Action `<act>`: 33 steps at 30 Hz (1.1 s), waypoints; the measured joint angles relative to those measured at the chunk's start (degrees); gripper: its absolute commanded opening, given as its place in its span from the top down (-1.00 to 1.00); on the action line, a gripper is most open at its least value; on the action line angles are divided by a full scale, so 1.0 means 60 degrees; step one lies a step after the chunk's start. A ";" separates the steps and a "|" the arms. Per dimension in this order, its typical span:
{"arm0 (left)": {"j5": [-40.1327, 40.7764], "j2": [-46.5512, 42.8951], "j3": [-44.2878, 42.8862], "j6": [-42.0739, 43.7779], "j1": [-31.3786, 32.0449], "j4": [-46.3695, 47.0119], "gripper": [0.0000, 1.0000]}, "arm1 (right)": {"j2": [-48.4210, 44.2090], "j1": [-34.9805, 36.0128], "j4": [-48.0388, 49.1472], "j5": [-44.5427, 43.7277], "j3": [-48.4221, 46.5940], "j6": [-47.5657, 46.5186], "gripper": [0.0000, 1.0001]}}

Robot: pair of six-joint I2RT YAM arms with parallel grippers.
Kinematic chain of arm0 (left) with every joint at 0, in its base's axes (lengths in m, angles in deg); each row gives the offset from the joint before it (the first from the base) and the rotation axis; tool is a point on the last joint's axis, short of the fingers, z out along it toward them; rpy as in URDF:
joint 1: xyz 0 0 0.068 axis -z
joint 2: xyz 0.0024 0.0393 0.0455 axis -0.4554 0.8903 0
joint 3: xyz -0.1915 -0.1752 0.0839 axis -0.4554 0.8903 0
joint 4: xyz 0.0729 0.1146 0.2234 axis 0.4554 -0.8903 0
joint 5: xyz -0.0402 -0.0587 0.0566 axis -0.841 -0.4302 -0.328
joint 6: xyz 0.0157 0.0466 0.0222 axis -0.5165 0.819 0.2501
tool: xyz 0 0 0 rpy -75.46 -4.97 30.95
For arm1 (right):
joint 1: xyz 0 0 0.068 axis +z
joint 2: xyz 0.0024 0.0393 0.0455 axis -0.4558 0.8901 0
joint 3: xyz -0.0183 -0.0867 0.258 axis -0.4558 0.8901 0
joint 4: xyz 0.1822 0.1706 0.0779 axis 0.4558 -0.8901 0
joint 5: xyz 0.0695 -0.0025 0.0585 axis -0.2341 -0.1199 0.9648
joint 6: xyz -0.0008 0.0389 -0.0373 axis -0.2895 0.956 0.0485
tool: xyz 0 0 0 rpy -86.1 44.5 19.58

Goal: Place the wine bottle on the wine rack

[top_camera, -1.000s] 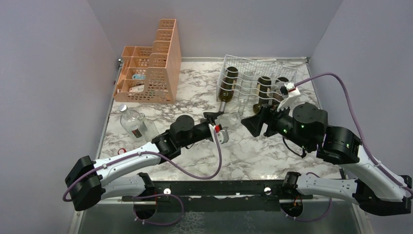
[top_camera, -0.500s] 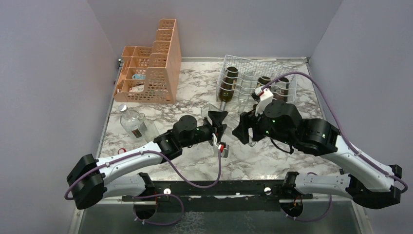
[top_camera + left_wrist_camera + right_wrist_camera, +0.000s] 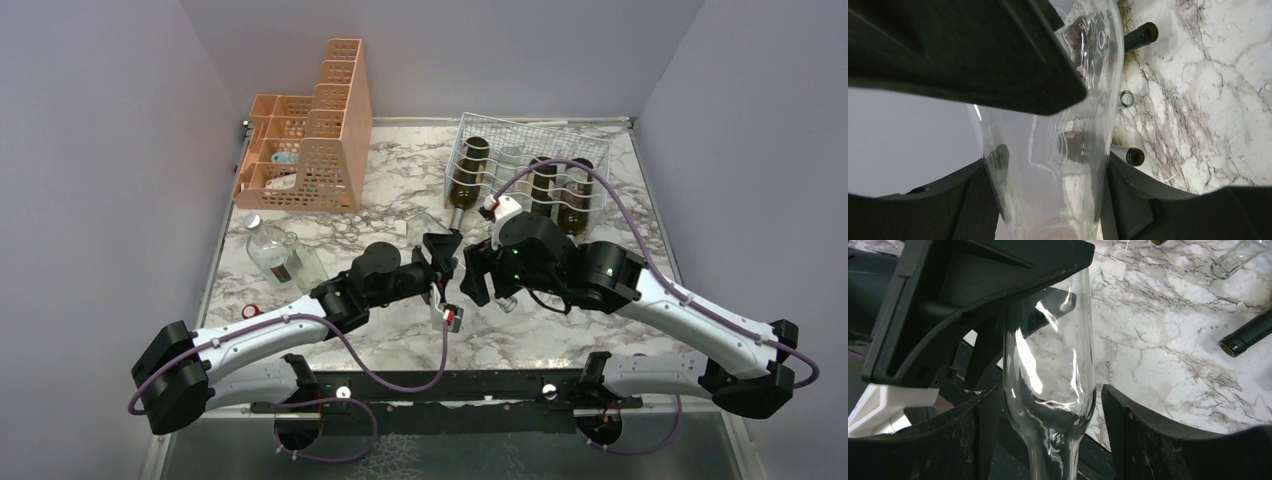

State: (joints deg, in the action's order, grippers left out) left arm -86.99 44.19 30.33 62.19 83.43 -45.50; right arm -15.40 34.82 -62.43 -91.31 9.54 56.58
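Clasping wine bottle (image 3: 1048,150): left gripper (image 3: 1047,200)

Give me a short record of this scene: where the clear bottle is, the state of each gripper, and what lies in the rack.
clear bottle: between both grippers, not yet in the rack
left gripper: shut on the clear bottle
right gripper: open, fingers on either side of the clear bottle
wine rack: behind the grippers, holds three dark bottles
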 measured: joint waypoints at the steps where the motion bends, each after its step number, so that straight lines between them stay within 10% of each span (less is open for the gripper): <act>1: 0.0000 -0.0058 0.0066 0.0084 0.0000 0.0000 1.00 | 0.0102 0.0000 0.0117 0.0004 0.0055 0.0004 -0.41; 10: 0.0036 -0.0474 0.0419 0.0448 -0.0015 -0.0117 0.60 | 0.0474 0.0000 0.1126 0.0390 0.0637 0.0066 0.42; 12: 0.0073 -0.0474 0.0423 0.0499 -0.0022 -0.0186 0.28 | 0.0437 0.0000 0.1286 0.0423 0.0772 0.0066 0.71; 14: 0.0098 -0.0474 0.0437 0.0535 -0.0022 -0.0189 -0.78 | 0.0401 0.0000 0.1402 0.0412 0.0863 0.0062 0.96; 15: 0.0102 -0.0474 0.0448 0.0550 -0.0022 -0.0186 -0.95 | 0.0379 0.0000 0.1435 0.0390 0.0900 0.0062 0.98; 33: 0.0025 -0.1752 0.0586 -0.1428 0.0007 0.0627 -0.98 | -0.0372 0.0040 0.1708 -0.3803 0.1067 0.0393 0.98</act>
State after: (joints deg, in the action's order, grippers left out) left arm -86.84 33.67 33.85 53.63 83.47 -41.75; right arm -17.63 35.06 -52.18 -114.13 15.94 58.94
